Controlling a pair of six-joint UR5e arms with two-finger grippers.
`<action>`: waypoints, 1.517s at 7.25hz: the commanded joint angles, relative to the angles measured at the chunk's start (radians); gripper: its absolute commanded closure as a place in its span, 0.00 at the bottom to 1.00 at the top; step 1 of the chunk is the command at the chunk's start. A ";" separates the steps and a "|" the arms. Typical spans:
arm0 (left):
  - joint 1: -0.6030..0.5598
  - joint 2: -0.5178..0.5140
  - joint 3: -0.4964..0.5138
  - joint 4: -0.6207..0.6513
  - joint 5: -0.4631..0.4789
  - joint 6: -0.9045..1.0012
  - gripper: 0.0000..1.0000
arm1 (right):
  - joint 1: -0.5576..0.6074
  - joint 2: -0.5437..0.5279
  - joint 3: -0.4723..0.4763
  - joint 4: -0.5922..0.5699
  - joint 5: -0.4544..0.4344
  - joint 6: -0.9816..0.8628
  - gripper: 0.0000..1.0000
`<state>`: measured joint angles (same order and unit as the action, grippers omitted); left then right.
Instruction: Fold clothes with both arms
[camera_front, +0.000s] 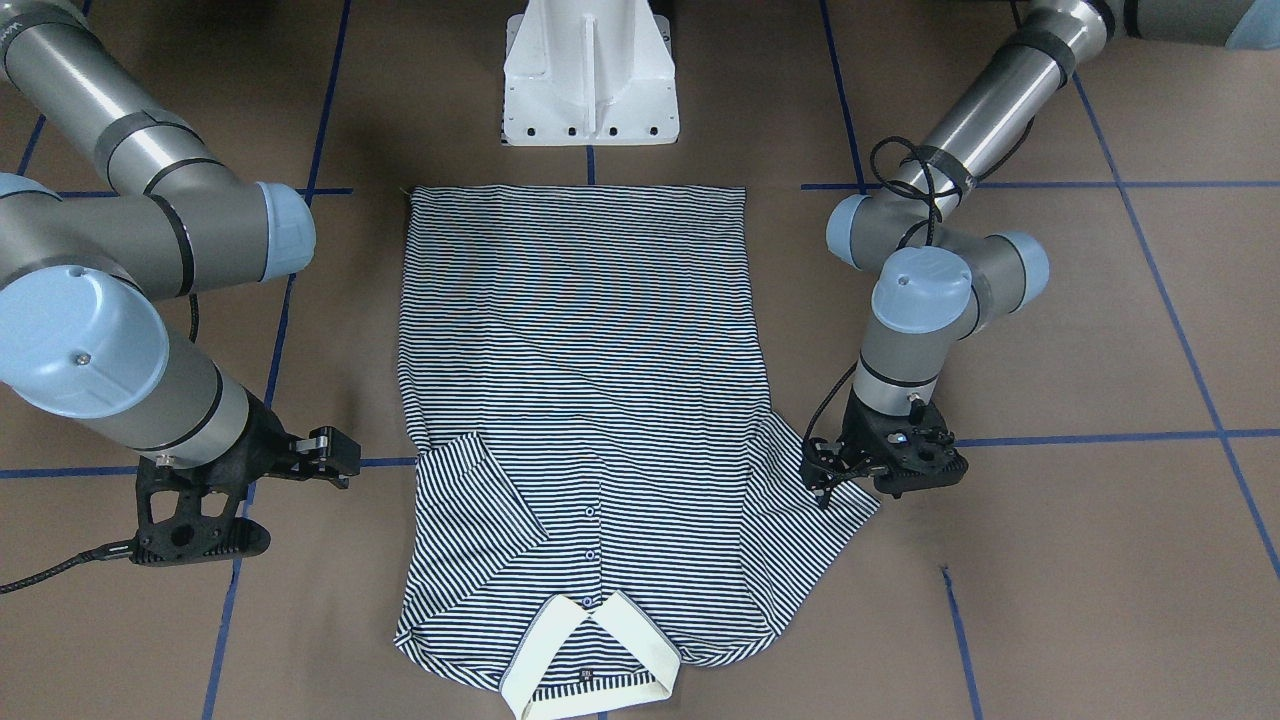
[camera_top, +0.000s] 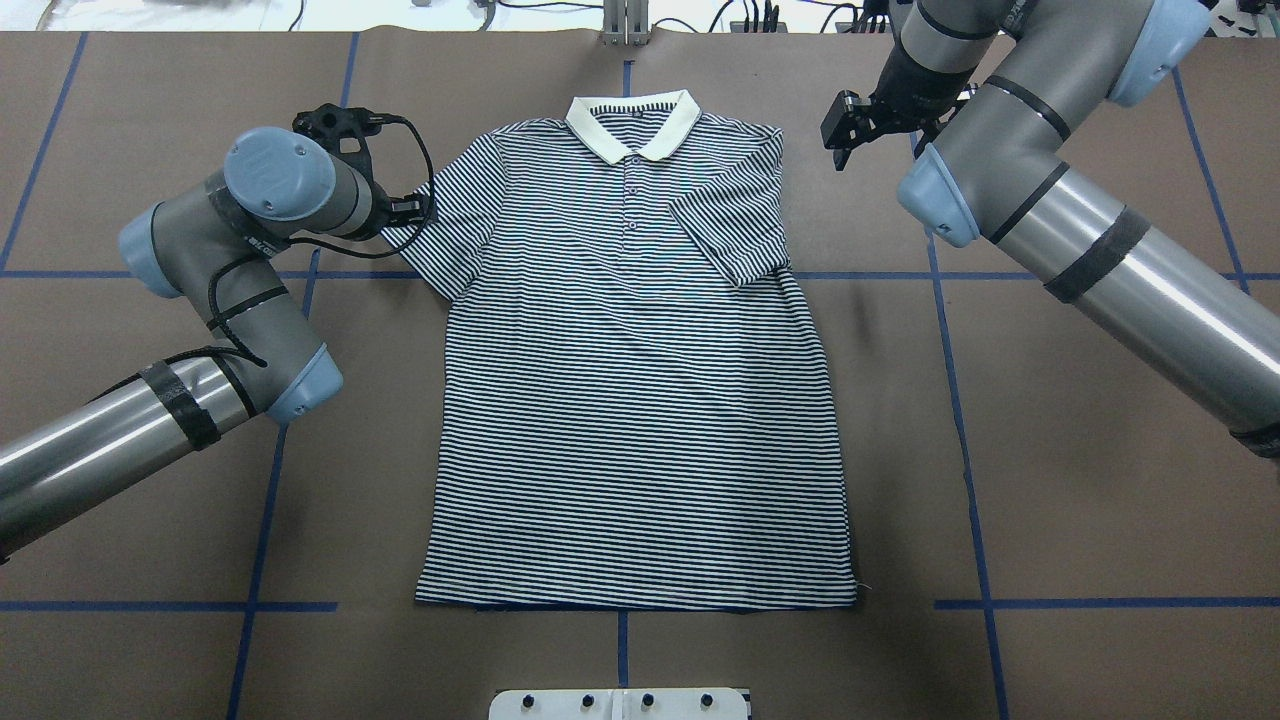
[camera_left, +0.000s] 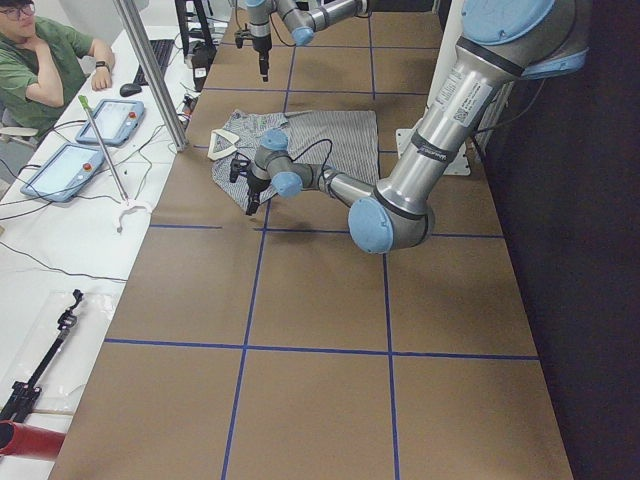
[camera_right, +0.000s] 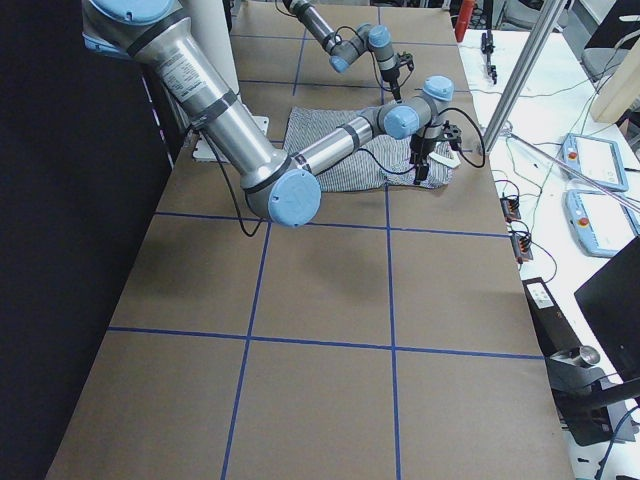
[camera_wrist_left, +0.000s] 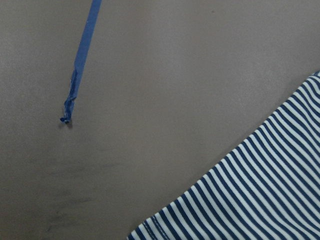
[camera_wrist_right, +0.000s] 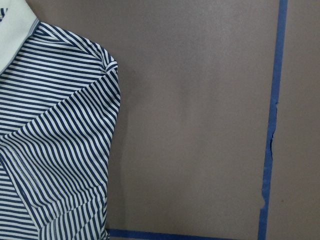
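Striped shirt hem (camera_wrist_left: 260, 195), blue tape (camera_wrist_left: 86, 42)

Left flank: I see bare tabletop (camera_top: 130, 480) beside the polo shirt (camera_top: 640, 400), with the left arm (camera_top: 230, 300) lying across it.
Right flank: open tabletop, spanned by the right arm (camera_top: 1100, 240).
Left pincer (camera_front: 823, 483): at the spread sleeve's edge, crowding that corner.
Right pincer (camera_top: 843, 128): apart from the folded-in sleeve, with a free strip between.
Hem side: the white pedestal base (camera_front: 590, 75) stands near the hem, leaving a narrow gap.
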<state>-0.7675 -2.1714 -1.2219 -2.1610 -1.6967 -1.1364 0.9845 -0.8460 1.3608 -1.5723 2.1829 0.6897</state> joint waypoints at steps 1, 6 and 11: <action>-0.003 -0.001 0.010 -0.007 0.009 0.021 0.11 | 0.000 0.001 0.000 0.000 0.000 0.001 0.00; -0.003 -0.010 0.007 -0.008 0.005 0.017 1.00 | 0.000 0.001 0.000 0.002 0.000 -0.001 0.00; -0.055 -0.105 -0.128 0.184 -0.110 -0.070 1.00 | 0.000 -0.001 0.000 0.002 0.000 -0.001 0.00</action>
<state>-0.8214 -2.2288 -1.3458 -2.0155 -1.7963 -1.1457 0.9842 -0.8466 1.3606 -1.5708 2.1829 0.6888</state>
